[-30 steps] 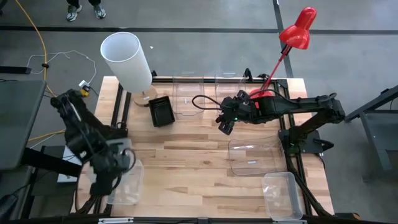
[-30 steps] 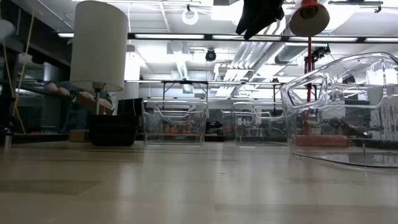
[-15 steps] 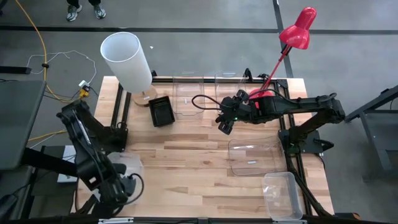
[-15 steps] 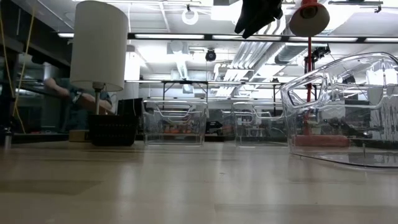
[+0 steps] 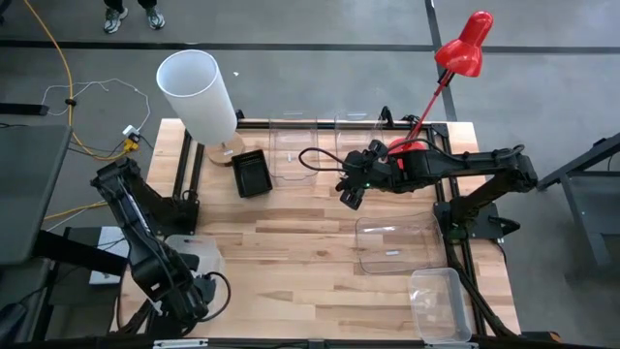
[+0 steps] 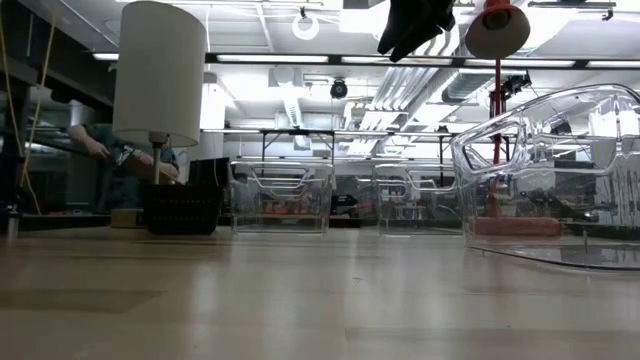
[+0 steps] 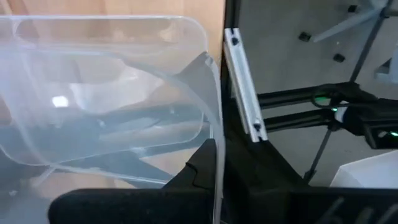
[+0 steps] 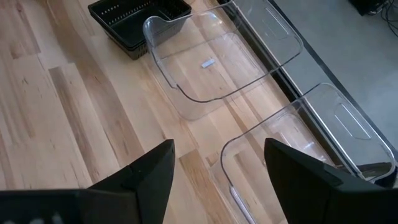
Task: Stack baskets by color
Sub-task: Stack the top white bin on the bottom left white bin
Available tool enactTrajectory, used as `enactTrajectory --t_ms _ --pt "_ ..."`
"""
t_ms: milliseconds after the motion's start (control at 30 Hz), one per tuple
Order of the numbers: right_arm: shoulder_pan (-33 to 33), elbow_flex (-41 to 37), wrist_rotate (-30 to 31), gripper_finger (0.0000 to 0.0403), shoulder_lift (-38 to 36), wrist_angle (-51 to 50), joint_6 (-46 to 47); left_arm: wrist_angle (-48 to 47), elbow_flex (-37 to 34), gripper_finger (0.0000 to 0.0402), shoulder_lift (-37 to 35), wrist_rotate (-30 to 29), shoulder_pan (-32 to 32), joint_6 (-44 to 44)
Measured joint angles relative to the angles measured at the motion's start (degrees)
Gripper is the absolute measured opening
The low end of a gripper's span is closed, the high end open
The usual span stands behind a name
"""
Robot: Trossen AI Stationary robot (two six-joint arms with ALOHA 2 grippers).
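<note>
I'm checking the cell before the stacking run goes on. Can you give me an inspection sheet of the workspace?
Surface: wooden table, bare in the middle.
Job's things: black basket and two clear baskets along the far edge; another clear basket on the right; a frosted basket at the near right corner; a frosted basket at the near left.
Clutter: white lampshade, red desk lamp.
Grippers: left gripper shut on the near left frosted basket's rim; right gripper open, above the far middle.
Cables: yellow cable on the floor.
Surroundings: a person's feet beyond the table.
</note>
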Motion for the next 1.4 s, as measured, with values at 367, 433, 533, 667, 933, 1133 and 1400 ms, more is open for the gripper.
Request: enactTrajectory --t_ms 367,433,533,667,933,1133,1400 --pt "0.00 0.00 0.15 0.0236 0.00 -0.23 0.04 0.95 -1.65 0.0000 0.00 -2.94 0.28 0.56" --pt "0.00 0.00 0.15 0.0236 0.00 -0.23 0.15 0.95 -1.65 0.0000 0.00 -3.52 0.28 0.11" --pt "0.00 0.00 0.15 0.0236 0.00 -0.23 0.17 0.95 -1.65 0.0000 0.00 -5.06 0.28 -0.45" --pt "0.00 0.00 0.15 0.0236 0.00 -0.21 0.39 0.95 -1.65 0.0000 0.00 -6.77 0.28 -1.00" --pt "0.00 0.00 0.11 0.0236 0.00 -0.18 0.55 0.98 -4.19 0.0000 0.33 -8.57 0.28 -2.02" --pt "0.00 0.00 0.08 0.0236 0.00 -0.20 0.52 1.05 -7.15 0.0000 0.33 -8.58 0.30 -0.48" --pt "0.00 0.00 0.06 0.0236 0.01 -0.18 0.57 1.00 -7.27 0.0000 0.33 -12.47 1.50 -0.42"
